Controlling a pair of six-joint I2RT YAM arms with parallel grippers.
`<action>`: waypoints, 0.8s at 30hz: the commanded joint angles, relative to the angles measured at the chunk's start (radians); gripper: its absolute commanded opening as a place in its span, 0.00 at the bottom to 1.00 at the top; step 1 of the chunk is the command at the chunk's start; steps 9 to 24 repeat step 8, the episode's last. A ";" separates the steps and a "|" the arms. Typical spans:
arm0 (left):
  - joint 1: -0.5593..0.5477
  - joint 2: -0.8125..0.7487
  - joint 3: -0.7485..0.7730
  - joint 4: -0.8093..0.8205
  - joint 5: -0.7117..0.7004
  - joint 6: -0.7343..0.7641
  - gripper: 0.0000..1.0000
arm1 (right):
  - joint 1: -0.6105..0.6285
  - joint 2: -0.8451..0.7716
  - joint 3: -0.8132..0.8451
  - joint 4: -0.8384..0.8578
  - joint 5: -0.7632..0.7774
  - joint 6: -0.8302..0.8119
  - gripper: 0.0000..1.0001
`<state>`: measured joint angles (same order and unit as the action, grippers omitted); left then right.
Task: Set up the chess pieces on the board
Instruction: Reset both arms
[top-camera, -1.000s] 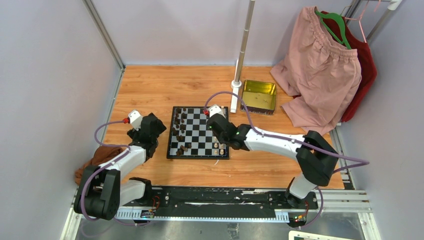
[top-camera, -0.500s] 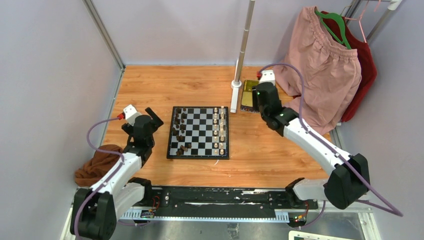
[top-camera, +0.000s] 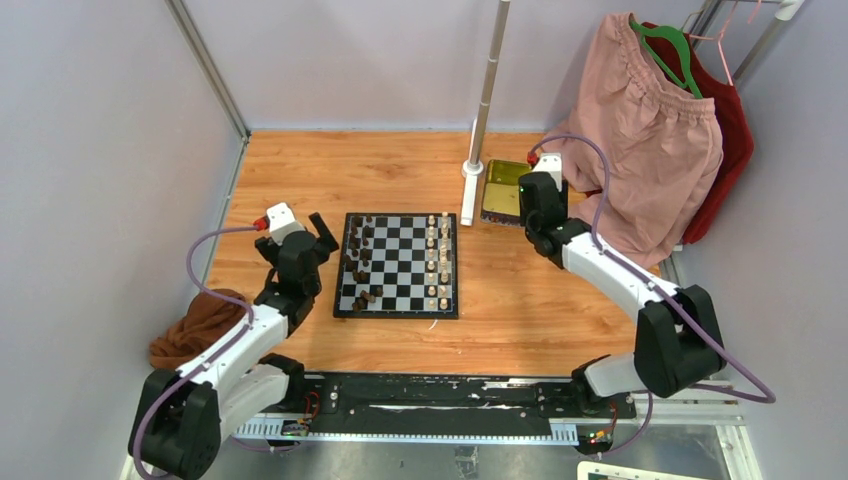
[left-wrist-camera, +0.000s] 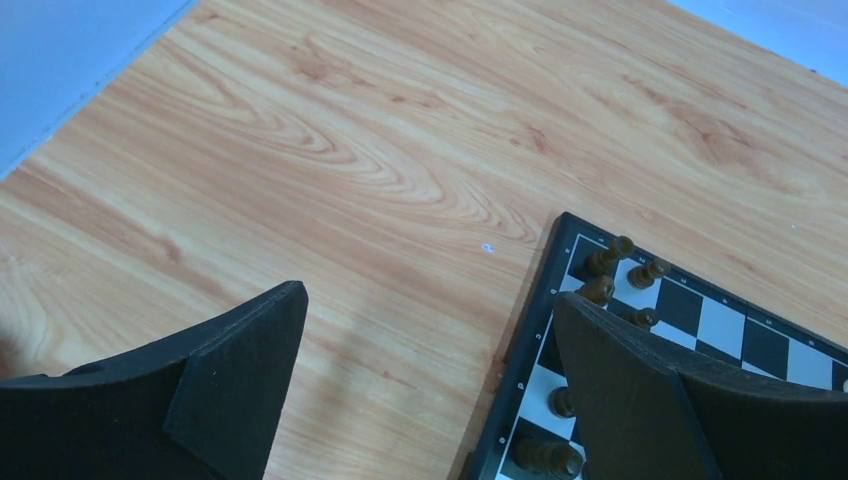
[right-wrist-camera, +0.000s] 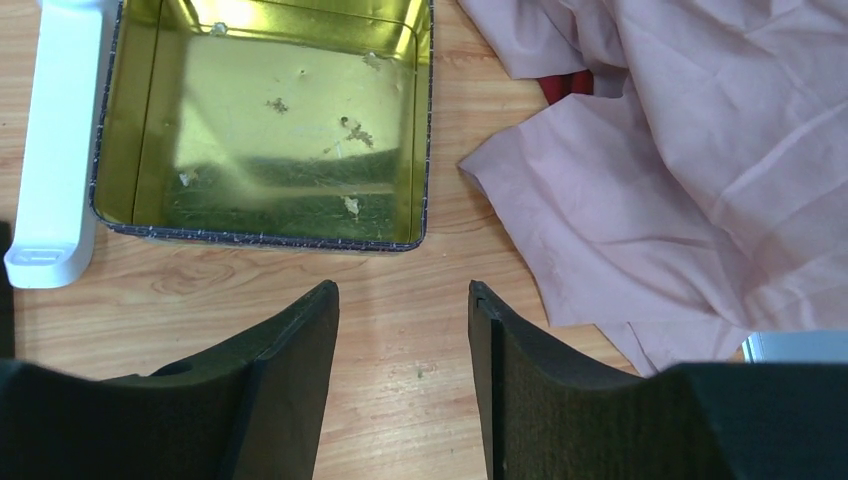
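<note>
Wooden desk (top-camera: 300, 180) from above: the board (top-camera: 396, 262) sits mid-desk, chess pieces (top-camera: 358, 245) dark along its left side, cream along its right. Meanwhile the left hand (top-camera: 320, 232) hangs by the board's left edge, the right hand (top-camera: 530, 195) by the gold tin (top-camera: 505, 190). Left wrist: jaws wide, empty, over bare wood beside the board's corner. Right wrist: jaws apart, empty, tin just ahead.

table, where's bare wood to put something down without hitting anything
Widest bare table: far-left, between back wall and board. Also the near strip between board and base rail, and right of the board. Crowded: far right, with post base, gold tin, right gripper and pink cloth.
</note>
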<state>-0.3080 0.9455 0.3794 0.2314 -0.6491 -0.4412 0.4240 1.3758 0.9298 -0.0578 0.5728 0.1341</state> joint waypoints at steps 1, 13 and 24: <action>-0.028 0.018 -0.011 0.086 -0.086 0.063 1.00 | -0.015 0.012 -0.008 0.050 0.073 -0.010 0.55; -0.031 0.021 -0.016 0.103 -0.101 0.075 1.00 | -0.016 -0.051 -0.099 0.185 0.023 -0.049 0.61; -0.031 0.021 -0.016 0.103 -0.101 0.075 1.00 | -0.016 -0.051 -0.099 0.185 0.023 -0.049 0.61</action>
